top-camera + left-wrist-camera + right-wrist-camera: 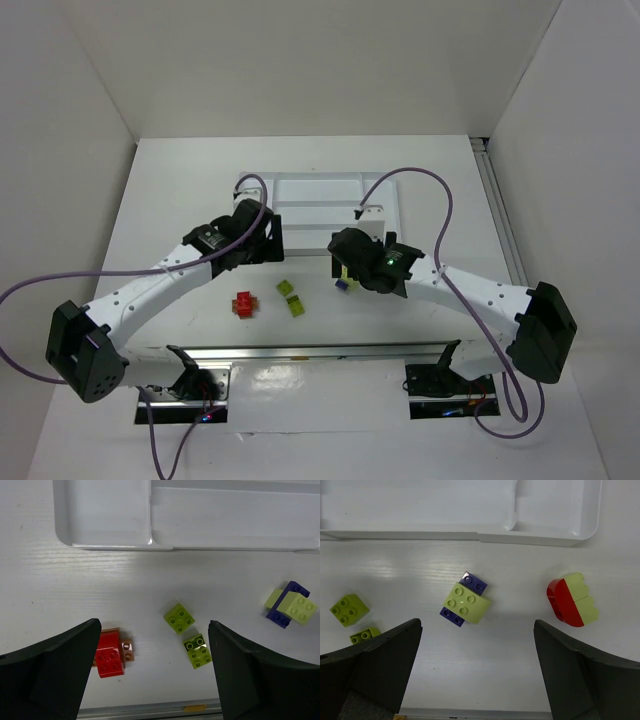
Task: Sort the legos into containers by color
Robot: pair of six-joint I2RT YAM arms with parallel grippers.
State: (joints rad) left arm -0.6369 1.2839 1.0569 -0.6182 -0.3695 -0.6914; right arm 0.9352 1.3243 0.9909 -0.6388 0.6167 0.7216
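White table (180, 200) carries a divided tray (320, 190) toward its far edge, legos (180, 618) loose before it; left gripper (154, 635) and right gripper (477, 635) gape.

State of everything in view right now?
tray: on table, visible compartments empty
red-on-orange bricks: stacked, loose on table
two yellow-green bricks: separate, loose on table
yellow-green-on-purple bricks: stacked, loose on table
red and yellow-green piece: joined, on its side
left fingers: open, empty
right fingers: open, empty

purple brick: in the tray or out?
Out. The purple brick lies on the table, short of the tray's near rim, with a yellow-green brick stacked across it.
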